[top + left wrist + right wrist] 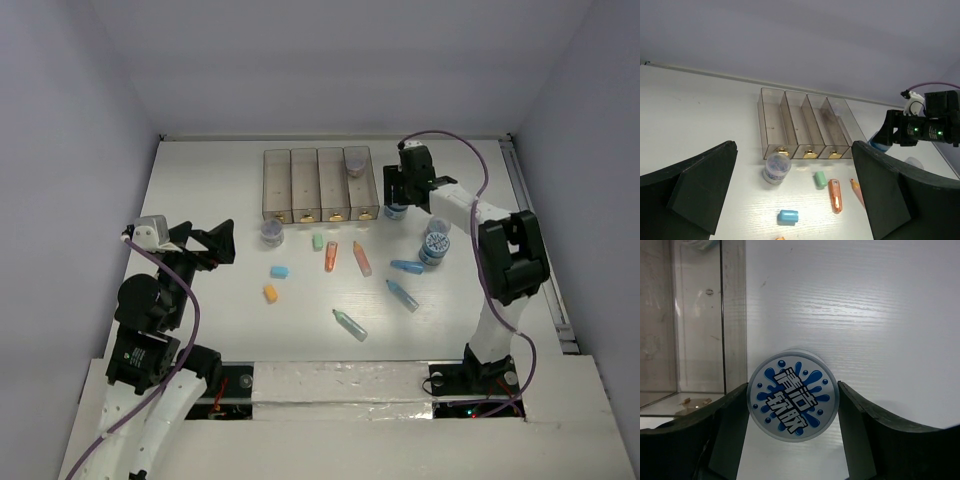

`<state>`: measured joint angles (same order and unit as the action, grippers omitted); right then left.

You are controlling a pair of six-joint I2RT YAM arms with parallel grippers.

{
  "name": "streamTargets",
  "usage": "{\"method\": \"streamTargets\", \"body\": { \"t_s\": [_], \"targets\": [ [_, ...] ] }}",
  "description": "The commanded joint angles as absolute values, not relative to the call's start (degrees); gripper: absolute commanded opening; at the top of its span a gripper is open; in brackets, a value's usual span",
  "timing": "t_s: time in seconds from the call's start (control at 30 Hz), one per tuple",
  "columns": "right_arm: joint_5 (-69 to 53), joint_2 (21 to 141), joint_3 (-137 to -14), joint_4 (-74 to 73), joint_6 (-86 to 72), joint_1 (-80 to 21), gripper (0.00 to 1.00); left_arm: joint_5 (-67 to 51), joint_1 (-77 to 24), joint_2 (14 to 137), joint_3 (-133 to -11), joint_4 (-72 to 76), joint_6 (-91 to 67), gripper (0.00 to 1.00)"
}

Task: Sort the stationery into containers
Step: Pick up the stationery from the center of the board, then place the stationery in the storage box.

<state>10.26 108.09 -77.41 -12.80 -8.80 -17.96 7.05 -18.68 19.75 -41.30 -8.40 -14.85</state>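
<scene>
White with a faint wood grain, the table (220, 180) is boxed in on three sides by plain, pale lavender-grey walls (330, 60). A strip of crinkled silver tape (340, 384) runs along its near edge, and a pale rail (537, 240) lines its right edge.

The containers (318, 185), four translucent grey-brown bins joined in one row, stand near the middle of the far edge. Each has a small brass-coloured tab at its near end. A first jar (355, 160) sits at the far end of the rightmost bin.

The right gripper (792, 386) is just off the bins' near right corner. Its fingers flank a second jar (792, 402) that stands on the table. Both fingers reach the lid's rim, but whether they press on it cannot be told. That lid carries a blue splash print with blocky white characters outlined in dark, too stylised for me to read.

The left gripper (222, 245) hangs over the left part of the table, spread wide and holding nothing.

A third jar (270, 232) stands just off the bins' near left corner, and a fourth jar (436, 243) stands toward the right edge. Across the middle lie:
- a green eraser (318, 241)
- a blue eraser (280, 271)
- an orange eraser (270, 293)
- an orange marker (330, 257)
- a pink marker (362, 259)
- two blue markers (406, 266)
- a teal marker (350, 325)
</scene>
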Motion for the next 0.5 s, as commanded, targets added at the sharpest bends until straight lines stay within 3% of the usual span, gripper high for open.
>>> {"method": "streamTargets", "body": {
  "t_s": [0.0, 0.13, 0.47],
  "targets": [
    [12.1, 99.6, -80.3, -10.2, -7.9, -17.5, 0.45, 6.1, -18.9, 20.0, -42.5, -5.4, -14.5, 0.99],
    [7.6, 97.8, -83.7, -8.9, -7.3, -19.9, 0.45, 6.2, -18.9, 20.0, -42.5, -5.4, -14.5, 0.99],
    [0.4, 111.3, -103.5, -8.7, -6.9, -25.5, 0.45, 6.2, -18.9, 19.7, -42.5, -5.4, -14.5, 0.99]
  ]
}}
